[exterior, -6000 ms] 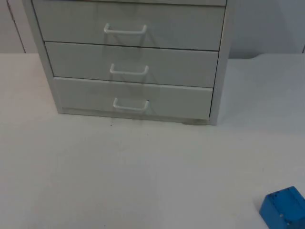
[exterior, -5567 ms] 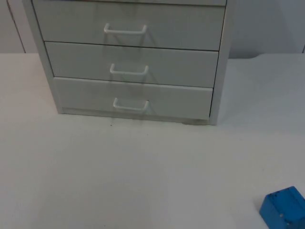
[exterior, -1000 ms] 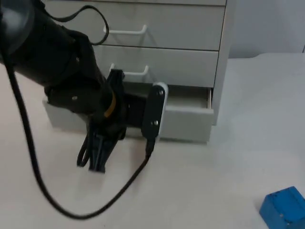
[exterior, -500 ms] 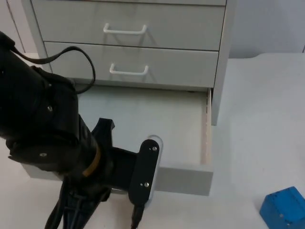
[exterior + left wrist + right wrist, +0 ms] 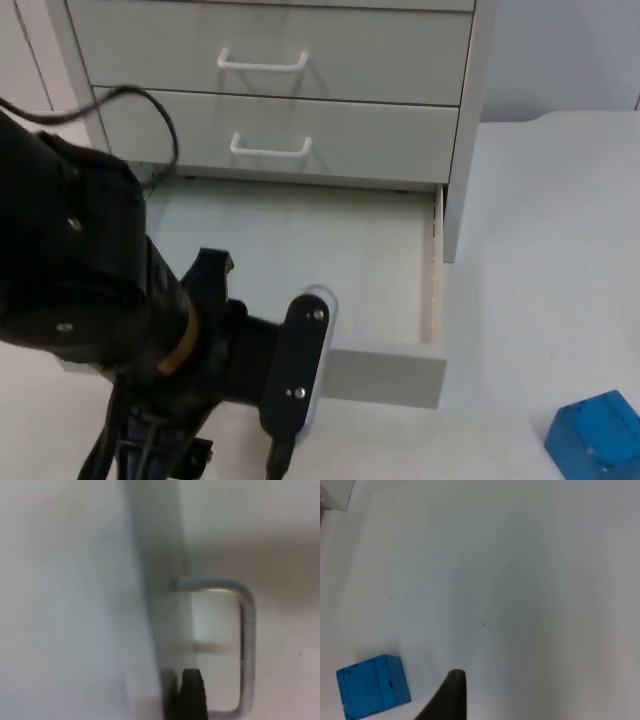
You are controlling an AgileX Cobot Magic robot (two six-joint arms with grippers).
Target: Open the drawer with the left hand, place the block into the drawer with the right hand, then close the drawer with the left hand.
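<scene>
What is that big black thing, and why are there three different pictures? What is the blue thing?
The big black thing is a robot arm, the left one of two. One camera looks down on the white table from above. The other two sit on the robot's wrists, so they see what each arm is reaching toward.

From above you see a grey cabinet with its bottom drawer pulled out and nothing inside it. The left arm is at the drawer's front. Its wrist camera shows a black fingertip of the left gripper beside the drawer's handle; I cannot tell whether its fingers are open or shut.

The blue thing is a block lying on the table. The right wrist camera sees it too, near the right gripper, which waits. Nothing holds the block.
</scene>
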